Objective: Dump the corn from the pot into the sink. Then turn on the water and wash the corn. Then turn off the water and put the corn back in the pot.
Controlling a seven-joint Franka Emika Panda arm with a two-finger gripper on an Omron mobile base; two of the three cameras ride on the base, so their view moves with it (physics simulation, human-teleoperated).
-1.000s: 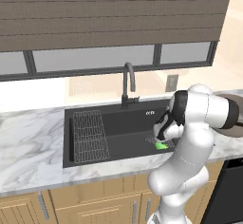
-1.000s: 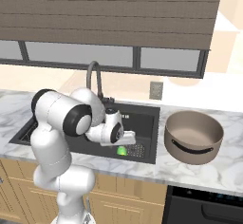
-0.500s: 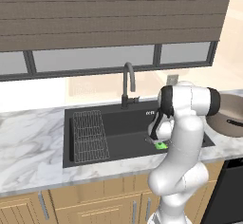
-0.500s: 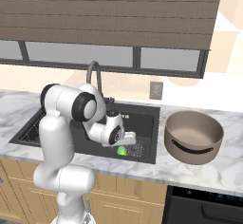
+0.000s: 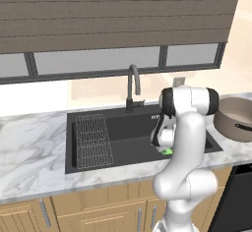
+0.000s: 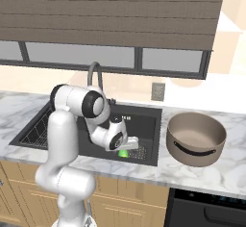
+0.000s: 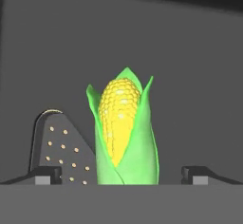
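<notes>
The corn (image 7: pixel 124 133), yellow kernels in a green husk, lies on the floor of the black sink (image 5: pixel 125 132) at its right front corner. It shows as a green lump (image 5: pixel 168 151) under the hand, and again (image 6: pixel 124 153) in the right base view. My gripper (image 7: pixel 122 174) hangs low in the basin, open, with a fingertip (image 7: pixel 45 174) on each side of the corn and a gap between each and the husk. The gripper (image 6: pixel 129 144) sits just over the corn. The taupe pot (image 6: pixel 196 137) stands upright on the counter right of the sink, and nothing shows inside it.
A dark curved faucet (image 5: pixel 133 86) rises behind the basin. A wire rack (image 5: pixel 93 140) covers the sink's left part. The perforated drain grate (image 7: pixel 61 147) lies just beside the corn. Marble counter (image 5: pixel 34 142) surrounds the sink, with a dark appliance (image 6: pixel 206 209) below the pot.
The arm's upper links have swung left in the left base view while the hand stayed low over the corn. Corn and pot have not moved.
</notes>
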